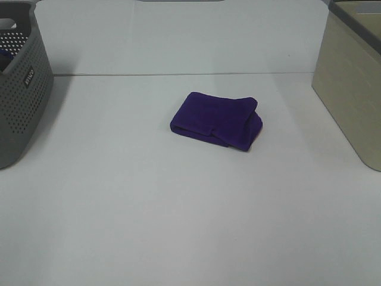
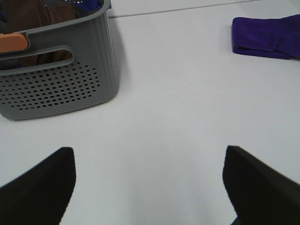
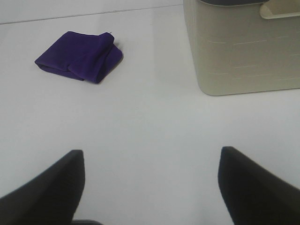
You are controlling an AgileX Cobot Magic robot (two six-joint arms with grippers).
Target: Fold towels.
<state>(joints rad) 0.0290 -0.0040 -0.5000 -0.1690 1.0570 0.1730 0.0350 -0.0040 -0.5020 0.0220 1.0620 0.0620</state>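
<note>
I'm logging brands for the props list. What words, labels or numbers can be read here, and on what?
Small white label on the grey perforated plastic basket: too blurred to read.
Folded deep purple cloth towel: no text visible.
Beige plastic bin: no text visible.

- The left gripper [image 2: 149, 187] is seen with its jaws spread, nothing between them.
- A grey basket [image 2: 61, 79] holds brown cloth [image 2: 28, 16].
- The folded purple towel [image 2: 267, 36] lies well apart.

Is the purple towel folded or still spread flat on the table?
Folded. The purple towel lies as a compact, layered bundle on the white table, with stacked edges showing along its front in the exterior view. Neither gripper touches it.
</note>
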